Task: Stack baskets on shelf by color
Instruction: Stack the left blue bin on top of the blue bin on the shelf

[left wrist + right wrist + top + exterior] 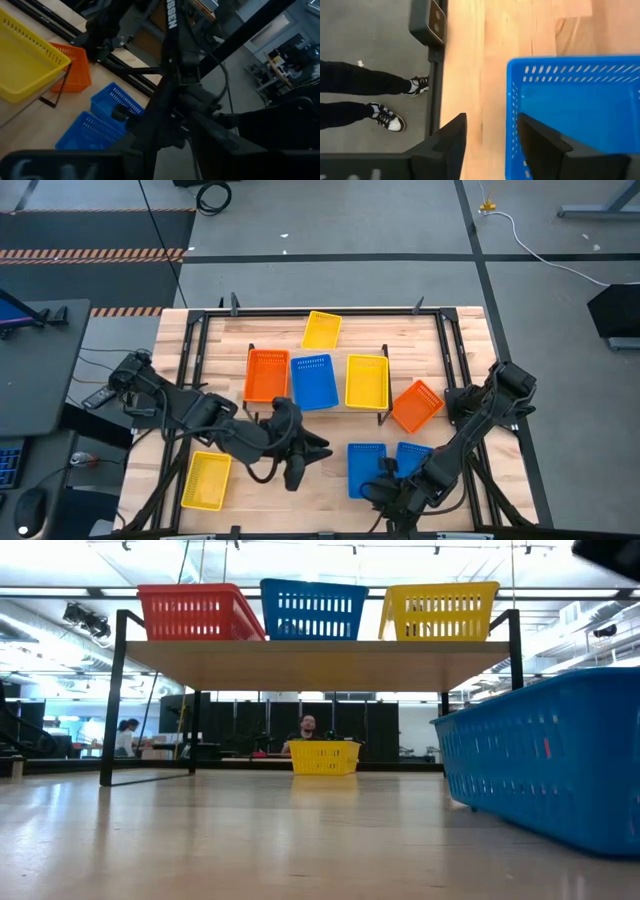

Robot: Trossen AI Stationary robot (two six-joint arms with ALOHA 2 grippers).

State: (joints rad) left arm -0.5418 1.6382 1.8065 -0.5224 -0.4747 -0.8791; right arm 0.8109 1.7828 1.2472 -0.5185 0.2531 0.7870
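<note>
The shelf [320, 665] carries an orange basket [266, 374], a blue basket [313, 380] and a yellow basket [367, 380] side by side. On the table lie two blue baskets [362, 465], [415, 452], an orange basket [417, 405] and two yellow baskets [321, 330], [206, 480]. My right gripper [490, 122] is open and points down at a blue basket [580, 105] near the table's near edge. One finger [540, 145] stands over the inside of its end wall [511, 110], the other outside it. My left gripper [305, 455] hovers in front of the shelf.
Black frame rails [455, 360] run around the tabletop. A person's legs and shoes [380, 117] stand on the floor just off the table's edge. The low view has a blue basket [550, 765] close by on the right and people [308, 730] in the room behind.
</note>
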